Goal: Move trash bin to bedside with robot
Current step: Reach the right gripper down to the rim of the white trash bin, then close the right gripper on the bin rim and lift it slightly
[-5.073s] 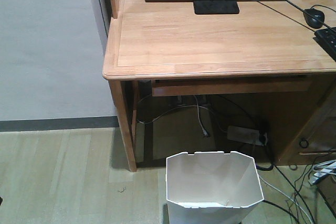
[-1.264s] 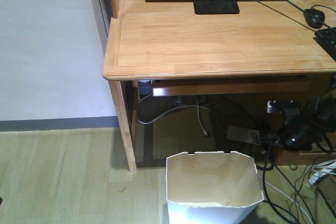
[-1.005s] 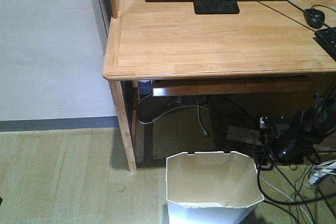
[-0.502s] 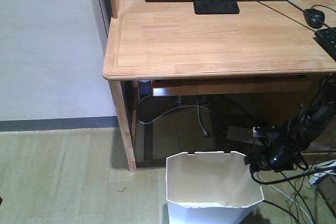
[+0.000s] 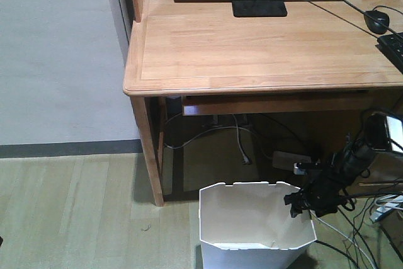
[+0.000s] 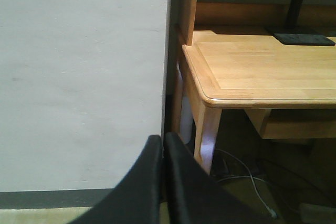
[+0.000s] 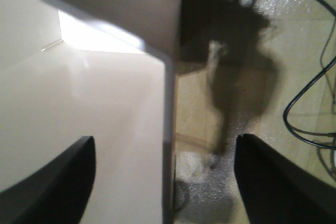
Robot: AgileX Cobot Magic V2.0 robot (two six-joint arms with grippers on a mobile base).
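Trash bin (image 5: 252, 218) looked light, thin-walled and flexible; right pincer (image 7: 165, 182) hung spread astride its right rim wall, seemingly the sensible hold; left pincer (image 6: 163, 182) was clenched empty.

Soft indoor light brightens the desk (image 5: 264, 42) top and leaves the space beneath it in deep shadow.
The front view is sharp, with the wall (image 5: 56, 55) at left washed pale and a glint off a shiny surface (image 5: 391, 131) at right. The right wrist view is blurred: glare whitens the trash bin (image 7: 105, 129) at upper left, and a dark shadow crosses the speckled floor (image 7: 283, 51). In the left wrist view the near black fingers (image 6: 142, 182) are out of focus.
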